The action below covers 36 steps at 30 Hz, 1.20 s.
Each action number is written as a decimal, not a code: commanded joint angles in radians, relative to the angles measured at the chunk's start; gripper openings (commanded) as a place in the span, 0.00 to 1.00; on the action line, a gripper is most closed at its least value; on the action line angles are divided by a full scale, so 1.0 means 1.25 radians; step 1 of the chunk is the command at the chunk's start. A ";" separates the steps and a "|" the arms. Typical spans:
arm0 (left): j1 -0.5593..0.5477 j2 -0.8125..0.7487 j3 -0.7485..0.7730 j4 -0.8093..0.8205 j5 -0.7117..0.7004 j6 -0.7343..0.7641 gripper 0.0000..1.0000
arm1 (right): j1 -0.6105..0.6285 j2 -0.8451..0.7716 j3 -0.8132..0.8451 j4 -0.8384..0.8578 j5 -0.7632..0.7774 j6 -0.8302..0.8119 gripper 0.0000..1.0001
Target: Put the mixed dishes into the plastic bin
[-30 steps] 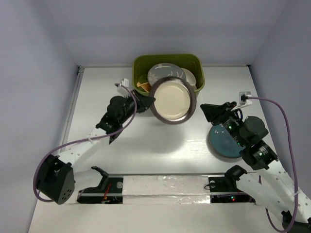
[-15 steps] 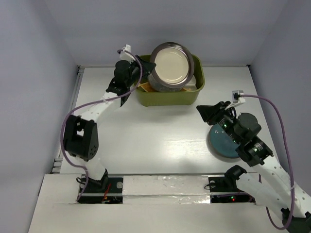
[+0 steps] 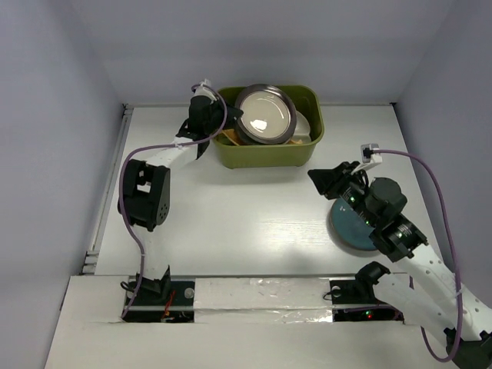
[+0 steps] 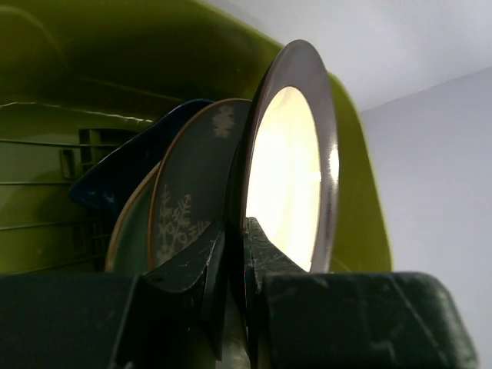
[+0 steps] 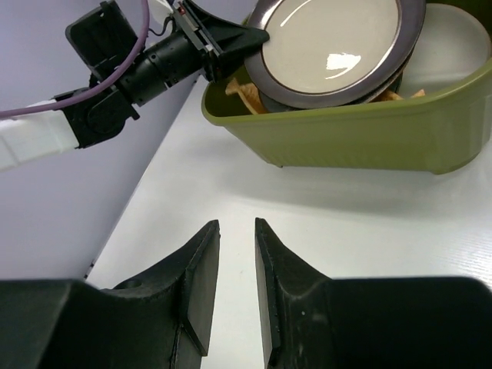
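1. Left jaws clench the brown-rimmed plate (image 3: 265,115), tilted in the plastic bin (image 3: 265,155) against other dishes (image 4: 184,207).
2. Best ease it down onto them before letting go.
3. Right jaws hang parted and empty near the teal plate (image 3: 340,229).

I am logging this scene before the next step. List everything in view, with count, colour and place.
bin: one, olive green, far middle of the table.
brown-rimmed plate: one, cream, over the other plates in the bin.
grey plate: one, white snowflakes, in the bin beside the brown-rimmed plate.
dark blue plate: one, in the bin beyond the grey plate.
orange plate: one, in the bin, mostly hidden.
white dish: one, right end of the bin.
teal plate: one, flat on the table under the right arm.
table: one, white.
left gripper: black, shut on the brown-rimmed plate's rim.
right gripper: black, open, empty, above the table.
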 commanded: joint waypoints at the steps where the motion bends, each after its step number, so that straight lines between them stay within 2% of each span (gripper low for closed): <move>1: 0.005 -0.035 0.074 0.139 0.010 -0.013 0.00 | 0.006 -0.003 -0.002 0.035 0.012 -0.013 0.31; 3: 0.005 -0.032 0.069 0.117 -0.009 0.003 0.00 | 0.006 -0.006 -0.002 0.032 0.017 -0.013 0.31; 4: 0.005 -0.028 0.072 0.106 -0.016 0.009 0.04 | 0.006 -0.008 -0.002 0.031 0.015 -0.013 0.31; 5: 0.005 -0.025 0.073 0.087 -0.019 0.017 0.16 | 0.006 -0.008 -0.002 0.031 0.017 -0.012 0.32; 7: 0.005 -0.029 0.073 0.070 -0.035 0.038 0.30 | 0.006 -0.008 -0.003 0.033 0.019 -0.011 0.32; 8: 0.005 -0.033 0.064 0.065 -0.043 0.045 0.42 | 0.006 -0.007 -0.004 0.032 0.020 -0.007 0.31; 11: 0.005 -0.057 0.045 0.064 -0.056 0.066 0.56 | 0.006 -0.010 -0.009 0.034 0.028 -0.005 0.31; 17: 0.013 -0.165 -0.013 0.099 -0.039 0.110 0.69 | 0.006 -0.011 -0.013 0.035 0.038 -0.003 0.31; 20: 0.020 -0.247 -0.070 0.138 -0.022 0.116 0.70 | 0.006 -0.012 -0.012 0.038 0.040 -0.005 0.31; 22: 0.020 -0.312 -0.104 0.156 -0.003 0.115 0.69 | 0.006 -0.010 -0.013 0.040 0.040 -0.003 0.31; 25: 0.020 -0.398 -0.191 0.213 0.028 0.082 0.59 | 0.006 -0.008 -0.016 0.049 0.039 -0.001 0.32; 27: -0.006 -0.451 -0.282 0.277 0.050 0.071 0.39 | 0.006 -0.008 -0.015 0.050 0.039 0.000 0.32; 29: -0.024 -0.473 -0.305 0.276 0.057 0.074 0.14 | 0.006 -0.010 -0.012 0.048 0.038 -0.002 0.32; 32: -0.104 -0.498 -0.338 0.249 0.054 0.096 0.00 | 0.006 -0.016 -0.001 0.034 0.047 -0.006 0.31; 36: -0.245 -0.475 -0.379 0.234 -0.008 0.125 0.00 | 0.006 -0.037 0.009 0.015 0.060 -0.007 0.31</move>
